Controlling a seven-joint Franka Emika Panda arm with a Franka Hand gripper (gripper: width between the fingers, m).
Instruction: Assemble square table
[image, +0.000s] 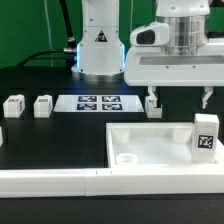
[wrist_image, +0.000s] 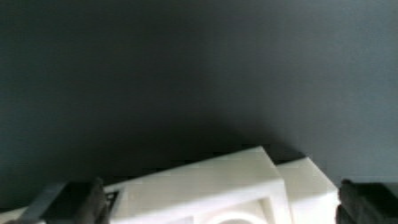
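The square table's white slab (image: 150, 143) lies flat near the front of the black table, with a round socket (image: 128, 158) at its near corner. Two leg blocks (image: 13, 106) (image: 43, 105) stand at the exterior view's left. A third (image: 156, 110) sits by the slab's far edge. A tagged block (image: 207, 134) stands upright at the slab's right end. My gripper (image: 178, 99) hangs open above the slab's far edge, holding nothing. In the wrist view the gripper (wrist_image: 221, 206) straddles a slab corner (wrist_image: 214, 185), its dark fingers (wrist_image: 71, 200) wide apart.
The marker board (image: 98, 102) lies flat behind the slab, in front of the robot base (image: 98, 45). A long white border wall (image: 90, 182) runs along the table's front edge and turns up at the exterior view's right.
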